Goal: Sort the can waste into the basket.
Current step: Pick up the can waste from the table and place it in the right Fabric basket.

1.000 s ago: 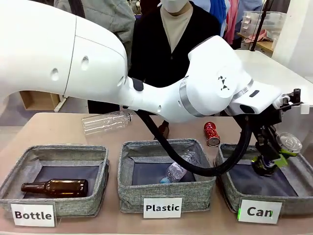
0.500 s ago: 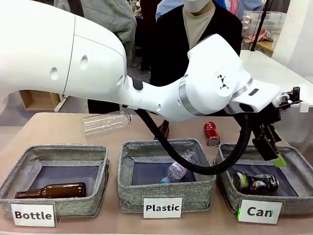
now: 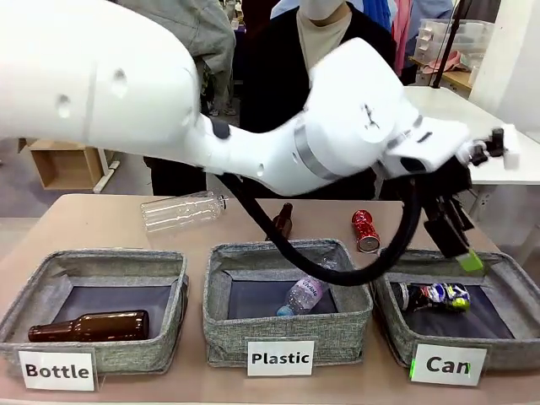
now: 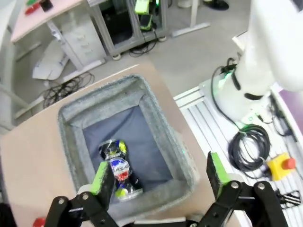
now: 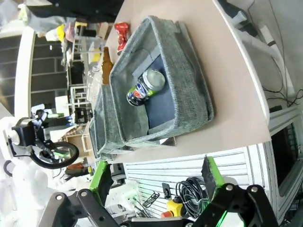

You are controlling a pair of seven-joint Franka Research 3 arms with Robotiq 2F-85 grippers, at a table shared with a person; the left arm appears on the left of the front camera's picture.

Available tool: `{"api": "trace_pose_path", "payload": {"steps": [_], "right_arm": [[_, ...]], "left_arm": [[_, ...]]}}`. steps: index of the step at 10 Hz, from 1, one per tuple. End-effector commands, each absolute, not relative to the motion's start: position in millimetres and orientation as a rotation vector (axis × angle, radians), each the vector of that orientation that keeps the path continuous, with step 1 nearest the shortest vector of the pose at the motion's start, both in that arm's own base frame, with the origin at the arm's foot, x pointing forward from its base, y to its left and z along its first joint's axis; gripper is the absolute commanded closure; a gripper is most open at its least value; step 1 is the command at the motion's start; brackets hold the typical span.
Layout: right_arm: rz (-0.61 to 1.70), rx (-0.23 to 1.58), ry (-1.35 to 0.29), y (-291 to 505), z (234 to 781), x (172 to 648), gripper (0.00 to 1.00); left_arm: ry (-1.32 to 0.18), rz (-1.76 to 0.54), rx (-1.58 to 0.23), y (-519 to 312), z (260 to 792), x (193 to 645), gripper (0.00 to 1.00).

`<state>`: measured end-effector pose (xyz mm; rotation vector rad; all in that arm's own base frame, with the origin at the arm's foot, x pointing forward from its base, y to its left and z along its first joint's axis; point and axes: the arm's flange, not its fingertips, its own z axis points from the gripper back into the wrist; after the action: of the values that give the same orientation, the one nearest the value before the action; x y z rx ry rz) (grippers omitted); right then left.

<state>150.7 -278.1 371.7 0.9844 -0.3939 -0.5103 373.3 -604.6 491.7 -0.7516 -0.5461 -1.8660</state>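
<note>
Grey woven fabric makes up three bins set in a row along the near edge of the desk [image 3: 84, 224], each fronted by a white label. At the robot's right stands the basket [image 3: 390, 327] marked "Can". The black-and-blue can [image 3: 434, 295] is seen lying on its side on the dark lining inside it.

The left gripper [image 3: 460, 245] is held above this basket, the left arm being stretched across the middle. Its fingers are spread wide and nothing is held between them. From the left wrist the same can [image 4: 116, 165] is seen below, inside the basket [image 4: 163, 132].

The right gripper [image 5: 156, 175] is held off past the desk's edge, fingers likewise spread and empty.

A clear bottle [image 3: 304, 294] lies in the "Plastic" bin [image 3: 224, 337], and a brown bottle [image 3: 89, 325] lies in the "Bottle" bin [image 3: 51, 278].

Farther back, the red crushed can [image 3: 365, 230] is left on the bare desk, just behind the basket. Another clear bottle [image 3: 181, 209] lies to its left. A person [image 3: 270, 84] stands at the far side.
</note>
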Motion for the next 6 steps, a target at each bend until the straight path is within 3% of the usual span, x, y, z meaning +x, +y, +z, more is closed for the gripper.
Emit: {"api": "trace_pose_path", "payload": {"steps": [1,3,6], "right_arm": [[-0.414,1.012,-0.437,-252.0,384.0,179.9,0.0],[-0.213,1.017,-0.496,-207.8,408.7,225.3,0.0],[0.067,1.049,-0.398,-124.4,448.5,295.7,0.0]], "left_arm": [[-0.428,-1.721,-0.878,-532.4,524.1,366.5,0.0],[-0.299,-1.532,-0.937,-448.6,538.3,375.0,0.0],[-0.261,-1.193,-1.06,-310.9,544.0,387.8,0.0]]}}
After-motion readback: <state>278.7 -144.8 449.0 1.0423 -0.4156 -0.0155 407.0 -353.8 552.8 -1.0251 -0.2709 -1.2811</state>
